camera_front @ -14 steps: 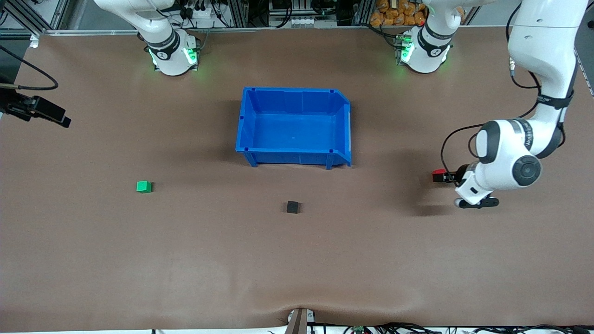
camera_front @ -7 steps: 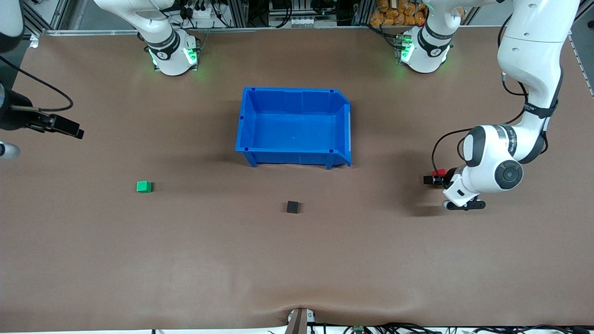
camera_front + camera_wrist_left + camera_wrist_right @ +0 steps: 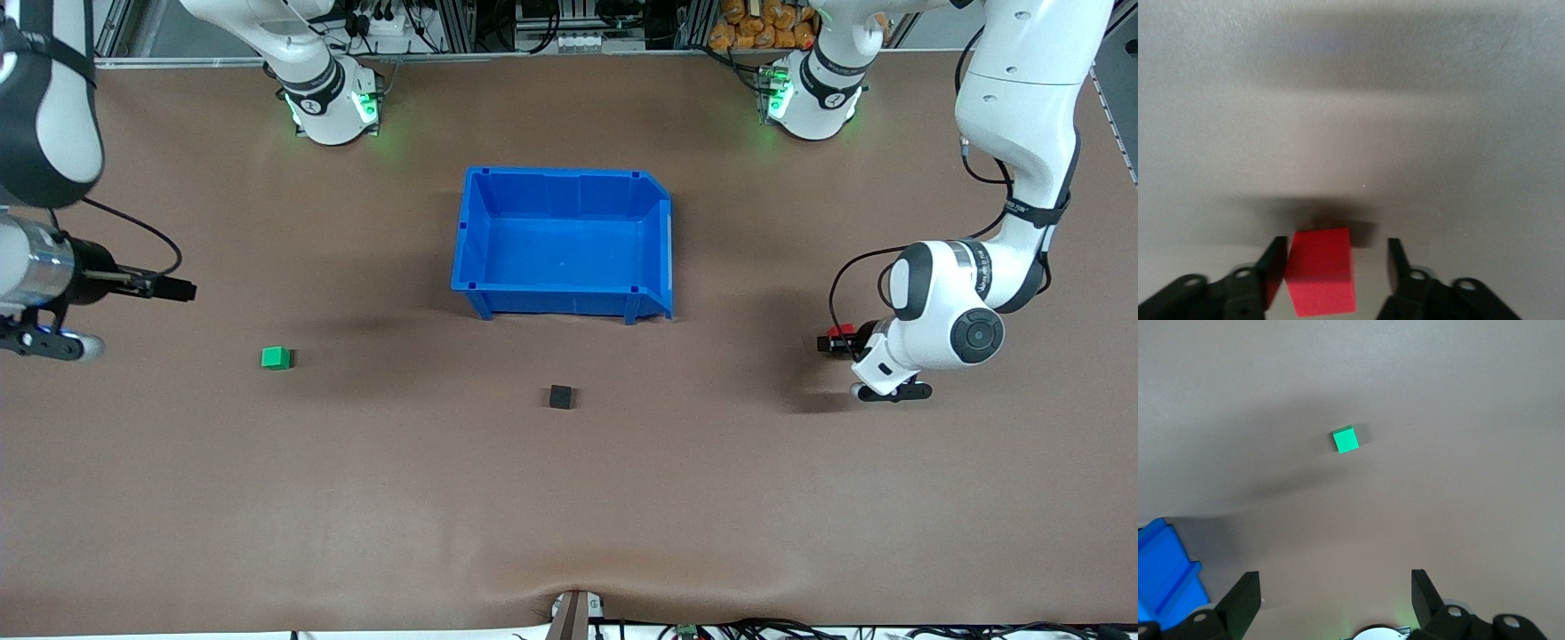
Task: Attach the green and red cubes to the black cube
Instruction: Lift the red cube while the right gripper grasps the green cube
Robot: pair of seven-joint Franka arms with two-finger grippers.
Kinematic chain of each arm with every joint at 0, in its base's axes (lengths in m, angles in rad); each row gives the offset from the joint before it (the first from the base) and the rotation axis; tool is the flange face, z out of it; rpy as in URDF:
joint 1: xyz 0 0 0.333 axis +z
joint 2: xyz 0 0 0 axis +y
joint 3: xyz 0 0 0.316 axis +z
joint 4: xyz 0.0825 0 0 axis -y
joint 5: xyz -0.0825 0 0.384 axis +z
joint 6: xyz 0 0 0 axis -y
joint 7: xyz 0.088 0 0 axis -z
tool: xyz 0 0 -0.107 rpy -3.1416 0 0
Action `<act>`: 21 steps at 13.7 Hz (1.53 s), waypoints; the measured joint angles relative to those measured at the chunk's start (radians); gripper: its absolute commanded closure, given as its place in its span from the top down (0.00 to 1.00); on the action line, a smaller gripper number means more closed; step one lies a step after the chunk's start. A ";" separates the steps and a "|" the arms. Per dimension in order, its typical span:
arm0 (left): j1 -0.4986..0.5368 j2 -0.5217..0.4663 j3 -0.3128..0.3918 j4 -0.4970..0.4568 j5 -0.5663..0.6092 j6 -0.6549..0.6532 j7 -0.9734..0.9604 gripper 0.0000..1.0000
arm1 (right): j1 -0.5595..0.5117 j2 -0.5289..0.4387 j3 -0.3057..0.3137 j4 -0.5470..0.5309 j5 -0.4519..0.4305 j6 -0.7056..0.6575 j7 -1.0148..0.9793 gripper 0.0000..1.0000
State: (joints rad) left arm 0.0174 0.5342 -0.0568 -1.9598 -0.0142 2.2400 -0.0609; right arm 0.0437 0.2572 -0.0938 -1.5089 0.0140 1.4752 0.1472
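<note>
Brown matting carries all three cubes apart. Left gripper (image 3: 1335, 263) straddles the red cube (image 3: 1321, 280), jaws part-closed: one finger touching, the other clear, no pinch yet. Risk: uneven contact could twist the cube. Only the left wrist view shows that gap. Right gripper (image 3: 1335, 597), jaws spread, hangs short of the green cube (image 3: 276, 357). Black cube (image 3: 560, 396) sits nearer the camera than the blue bin (image 3: 471, 231).
</note>
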 measured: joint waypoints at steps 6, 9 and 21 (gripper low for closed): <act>0.021 0.000 0.001 -0.002 0.000 -0.001 0.000 0.09 | -0.036 0.143 -0.003 0.000 0.028 0.023 -0.012 1.00; 0.021 0.001 0.000 0.024 -0.001 0.000 -0.024 0.04 | -0.038 0.234 0.003 0.002 0.046 0.061 -0.022 1.00; -0.142 0.174 -0.055 0.409 -0.104 0.004 -0.608 0.00 | -0.022 0.193 0.008 -0.422 0.048 0.734 -0.117 1.00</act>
State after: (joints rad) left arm -0.1247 0.7084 -0.1117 -1.5511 -0.1182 2.2443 -0.6689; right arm 0.0214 0.4502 -0.0859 -1.9308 0.0622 2.2092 0.0298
